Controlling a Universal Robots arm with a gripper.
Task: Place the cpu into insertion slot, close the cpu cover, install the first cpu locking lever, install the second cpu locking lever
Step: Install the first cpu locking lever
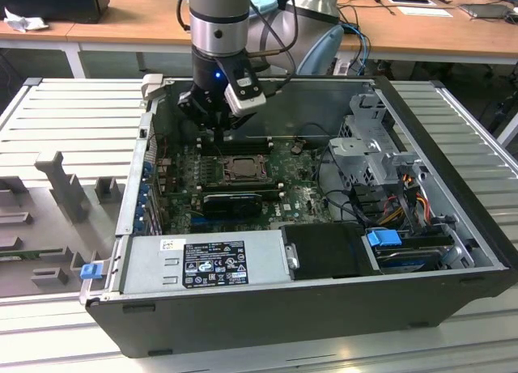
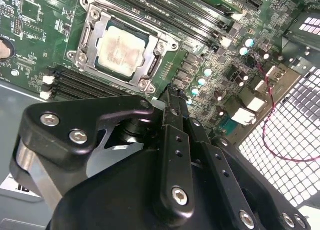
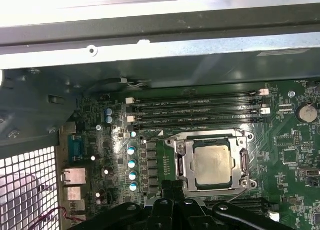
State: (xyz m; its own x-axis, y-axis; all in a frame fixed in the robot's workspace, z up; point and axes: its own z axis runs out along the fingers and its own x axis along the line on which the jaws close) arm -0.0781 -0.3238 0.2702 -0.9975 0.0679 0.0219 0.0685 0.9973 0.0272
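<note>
Black fingers [image 2: 175, 120] pressed together, pinching nothing. Tips low over green board [image 3: 290, 155], just beside corner of cpu cover [image 2: 94, 30]; cannot tell whether touching. Pale cpu [image 2: 120, 50] sits in insertion slot [image 2: 129, 29], face showing through window of cover, which lies flat over it. Long black memory slots [image 3: 195, 113] run alongside. Board sits inside open computer case [image 1: 324, 308], lying on slatted metal worktop [image 1: 73, 114].
</note>
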